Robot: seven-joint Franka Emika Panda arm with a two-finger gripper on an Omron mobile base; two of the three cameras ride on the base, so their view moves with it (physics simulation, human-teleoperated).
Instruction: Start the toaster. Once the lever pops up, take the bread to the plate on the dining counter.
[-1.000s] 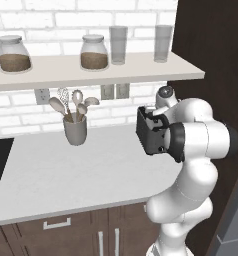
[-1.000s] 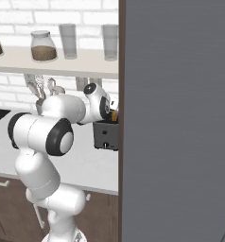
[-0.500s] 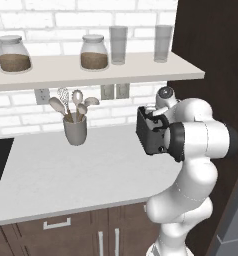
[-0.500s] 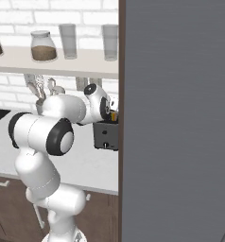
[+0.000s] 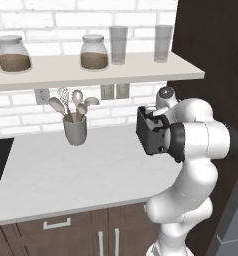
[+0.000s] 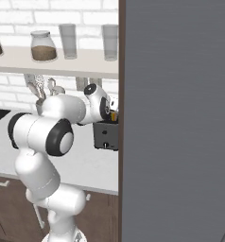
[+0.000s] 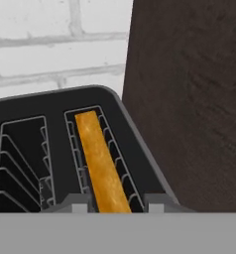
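My claw [image 7: 110,203] is still open around the bread [image 7: 101,163], which stands upright in the right slot of the toaster [image 7: 55,149] beside the dark cabinet wall [image 7: 189,99]. I judge gripping and lifting out comes next.

From behind the arm's left, my first base camera looks forward and down over the worktop [image 5: 66,175] to the brick wall. The right base camera faces the same corner, though a grey panel [image 6: 176,118] blocks roughly half. Both share the toaster [image 5: 150,134] and shelf [image 5: 91,71]. My hand camera sits close above the toaster's slots, apparently looking steeply down.
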